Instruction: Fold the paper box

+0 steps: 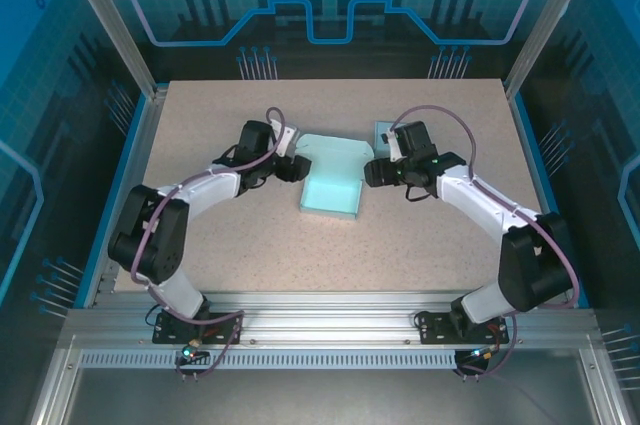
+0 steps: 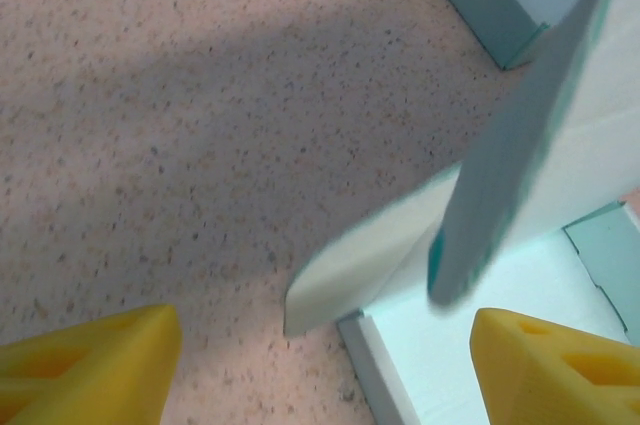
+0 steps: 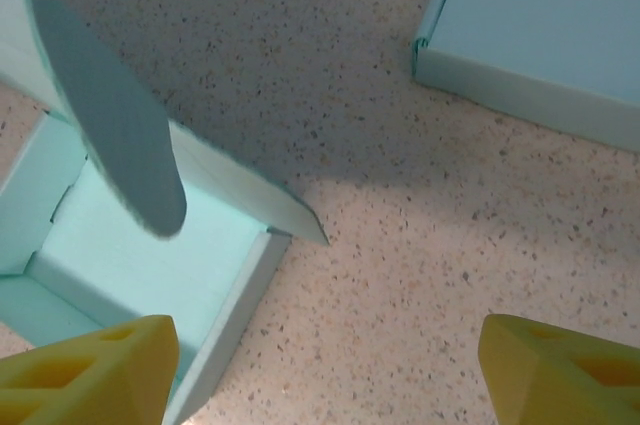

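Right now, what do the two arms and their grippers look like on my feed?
Both arms have white shells and black joints: left arm, right arm. A purplish cable loops along each. The left gripper and right gripper have black bodies; the wrist cameras show blunt, wedge-shaped yellow fingers.

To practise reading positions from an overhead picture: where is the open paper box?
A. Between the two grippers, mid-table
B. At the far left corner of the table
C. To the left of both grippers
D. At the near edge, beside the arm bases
A: in the top view the paper box lies on the table, with the left gripper at its left side and the right gripper at its right side.
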You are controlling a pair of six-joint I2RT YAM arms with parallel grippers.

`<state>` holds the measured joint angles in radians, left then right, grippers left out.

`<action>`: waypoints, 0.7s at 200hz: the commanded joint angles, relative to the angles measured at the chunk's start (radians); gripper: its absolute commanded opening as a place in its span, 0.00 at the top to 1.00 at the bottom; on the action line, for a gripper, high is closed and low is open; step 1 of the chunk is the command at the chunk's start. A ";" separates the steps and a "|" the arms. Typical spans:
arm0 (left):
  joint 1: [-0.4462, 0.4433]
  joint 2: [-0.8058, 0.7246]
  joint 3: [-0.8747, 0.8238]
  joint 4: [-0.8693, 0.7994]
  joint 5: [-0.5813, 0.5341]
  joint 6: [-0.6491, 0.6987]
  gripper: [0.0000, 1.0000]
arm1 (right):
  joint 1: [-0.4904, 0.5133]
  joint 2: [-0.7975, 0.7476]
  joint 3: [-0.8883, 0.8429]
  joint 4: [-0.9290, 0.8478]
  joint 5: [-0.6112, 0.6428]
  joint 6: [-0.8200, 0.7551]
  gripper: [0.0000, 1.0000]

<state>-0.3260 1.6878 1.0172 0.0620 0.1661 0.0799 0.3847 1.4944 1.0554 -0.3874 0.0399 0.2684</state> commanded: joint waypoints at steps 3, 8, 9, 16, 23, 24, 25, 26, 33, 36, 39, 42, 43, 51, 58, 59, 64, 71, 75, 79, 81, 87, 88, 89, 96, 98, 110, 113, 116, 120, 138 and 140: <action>0.008 0.031 0.064 0.006 0.054 0.057 0.24 | -0.013 0.040 0.052 0.026 -0.036 -0.014 0.23; 0.008 0.036 0.071 0.003 0.055 0.061 0.24 | -0.013 0.048 0.056 0.027 -0.039 -0.014 0.23; 0.008 0.037 0.072 0.003 0.056 0.062 0.24 | -0.013 0.049 0.057 0.027 -0.040 -0.014 0.23; 0.010 0.042 0.078 0.001 0.055 0.065 0.25 | -0.013 0.057 0.064 0.028 -0.040 -0.014 0.23; 0.012 0.047 0.084 -0.002 0.052 0.069 0.25 | -0.013 0.063 0.070 0.028 -0.039 -0.014 0.23; 0.013 0.046 0.084 -0.002 0.053 0.069 0.25 | -0.013 0.065 0.070 0.028 -0.039 -0.014 0.23; 0.013 0.047 0.085 -0.003 0.053 0.069 0.25 | -0.013 0.065 0.071 0.028 -0.039 -0.014 0.23; 0.014 0.048 0.085 -0.003 0.052 0.069 0.25 | -0.013 0.066 0.072 0.029 -0.038 -0.014 0.23; 0.016 0.051 0.091 -0.007 0.049 0.073 0.25 | -0.013 0.071 0.076 0.031 -0.039 -0.015 0.23; 0.017 0.052 0.093 -0.009 0.046 0.072 0.25 | -0.013 0.074 0.079 0.031 -0.040 -0.015 0.24; 0.019 0.054 0.095 -0.011 0.046 0.073 0.25 | -0.013 0.077 0.082 0.031 -0.040 -0.016 0.24; 0.020 0.056 0.095 -0.011 0.048 0.073 0.25 | -0.013 0.080 0.085 0.030 -0.040 -0.017 0.24; 0.021 0.056 0.096 -0.012 0.048 0.073 0.25 | -0.013 0.080 0.086 0.030 -0.042 -0.017 0.24; 0.025 0.058 0.099 -0.013 0.050 0.075 0.25 | -0.013 0.089 0.093 0.030 -0.044 -0.018 0.25; 0.027 0.063 0.102 -0.014 0.052 0.077 0.25 | -0.014 0.095 0.097 0.031 -0.046 -0.020 0.26; 0.028 0.065 0.103 -0.014 0.052 0.077 0.25 | -0.014 0.097 0.099 0.031 -0.045 -0.020 0.27; 0.028 0.068 0.107 -0.014 0.052 0.078 0.25 | -0.014 0.100 0.102 0.033 -0.048 -0.020 0.27; 0.030 0.076 0.114 -0.020 0.060 0.078 0.25 | -0.013 0.109 0.106 0.035 -0.050 -0.021 0.29; 0.031 0.080 0.119 -0.024 0.066 0.077 0.26 | -0.013 0.112 0.109 0.035 -0.054 -0.022 0.29; 0.031 0.083 0.124 -0.029 0.073 0.077 0.27 | -0.013 0.117 0.113 0.034 -0.057 -0.023 0.30; 0.030 0.086 0.126 -0.031 0.076 0.077 0.27 | -0.013 0.119 0.114 0.035 -0.060 -0.023 0.31; 0.030 0.091 0.131 -0.036 0.086 0.077 0.29 | -0.014 0.126 0.119 0.036 -0.065 -0.023 0.31; 0.031 0.093 0.132 -0.036 0.087 0.077 0.29 | -0.014 0.126 0.120 0.036 -0.066 -0.023 0.31; 0.030 0.094 0.133 -0.037 0.089 0.078 0.30 | -0.014 0.127 0.121 0.036 -0.067 -0.023 0.31; 0.031 0.100 0.139 -0.038 0.101 0.077 0.32 | -0.013 0.135 0.124 0.039 -0.073 -0.021 0.32; 0.031 0.101 0.140 -0.039 0.104 0.077 0.34 | -0.013 0.137 0.125 0.040 -0.075 -0.021 0.33; 0.030 0.109 0.148 -0.044 0.116 0.075 0.38 | -0.012 0.145 0.127 0.048 -0.088 -0.018 0.35; 0.031 0.110 0.149 -0.045 0.118 0.074 0.39 | -0.012 0.148 0.128 0.050 -0.091 -0.016 0.36; 0.031 0.111 0.149 -0.044 0.118 0.074 0.41 | -0.012 0.150 0.128 0.052 -0.094 -0.017 0.37; 0.031 0.112 0.150 -0.045 0.122 0.074 0.43 | -0.012 0.152 0.129 0.054 -0.097 -0.016 0.38; 0.030 0.114 0.155 -0.051 0.132 0.070 0.54 | -0.009 0.159 0.129 0.061 -0.100 -0.011 0.44; 0.030 0.114 0.156 -0.052 0.133 0.069 0.56 | -0.009 0.159 0.128 0.062 -0.102 -0.010 0.45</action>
<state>-0.3027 1.7863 1.1393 0.0395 0.2459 0.1394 0.3847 1.6341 1.1542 -0.3565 -0.0296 0.2569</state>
